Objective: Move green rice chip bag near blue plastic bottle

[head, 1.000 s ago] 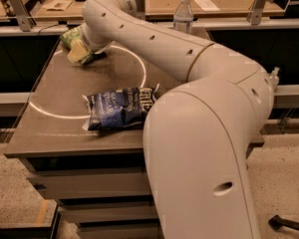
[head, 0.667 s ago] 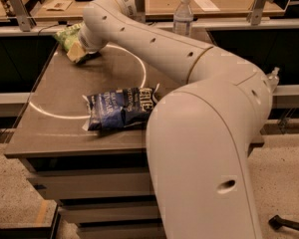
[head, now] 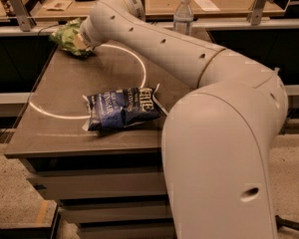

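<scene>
The smooth, matt cream plastic arm (head: 169, 49) ends in a gripper (head: 79, 42) at the far left corner of the bench (head: 65, 88), by the crinkled light-green rice chip bag (head: 65, 35). The dark-blue crinkled chip bag (head: 120, 108) looks glossy.

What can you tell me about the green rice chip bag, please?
The green rice chip bag is a small, crinkled, light-green packet, seemingly thin plastic. It is at the table's far left corner, its right side covered by the gripper at the arm's end, which meets it there. Whether it rests on the surface or is lifted is unclear.
</scene>
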Controlling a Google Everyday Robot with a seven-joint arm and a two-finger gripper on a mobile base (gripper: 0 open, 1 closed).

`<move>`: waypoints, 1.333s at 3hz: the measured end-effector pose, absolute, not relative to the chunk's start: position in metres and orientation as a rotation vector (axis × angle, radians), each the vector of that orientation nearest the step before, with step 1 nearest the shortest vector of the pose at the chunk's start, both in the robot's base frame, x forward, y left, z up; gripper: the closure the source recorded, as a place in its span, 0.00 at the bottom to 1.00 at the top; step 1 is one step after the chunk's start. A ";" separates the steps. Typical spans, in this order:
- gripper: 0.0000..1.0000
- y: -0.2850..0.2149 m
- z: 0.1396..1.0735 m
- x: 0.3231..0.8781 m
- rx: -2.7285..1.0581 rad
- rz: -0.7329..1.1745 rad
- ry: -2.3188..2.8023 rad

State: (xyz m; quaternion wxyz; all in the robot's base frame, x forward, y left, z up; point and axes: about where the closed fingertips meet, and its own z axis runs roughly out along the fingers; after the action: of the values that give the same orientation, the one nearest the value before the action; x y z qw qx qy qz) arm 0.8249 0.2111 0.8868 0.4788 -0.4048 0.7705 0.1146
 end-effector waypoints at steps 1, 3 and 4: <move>1.00 0.192 0.898 0.822 -0.982 0.275 1.865; 1.00 0.118 0.926 0.806 -1.027 0.193 1.853; 1.00 0.075 0.934 0.796 -1.024 0.123 1.874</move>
State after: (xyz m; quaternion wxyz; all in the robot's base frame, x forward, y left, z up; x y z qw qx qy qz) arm 0.7956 0.0746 0.9344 0.4804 -0.4199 0.7683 0.0503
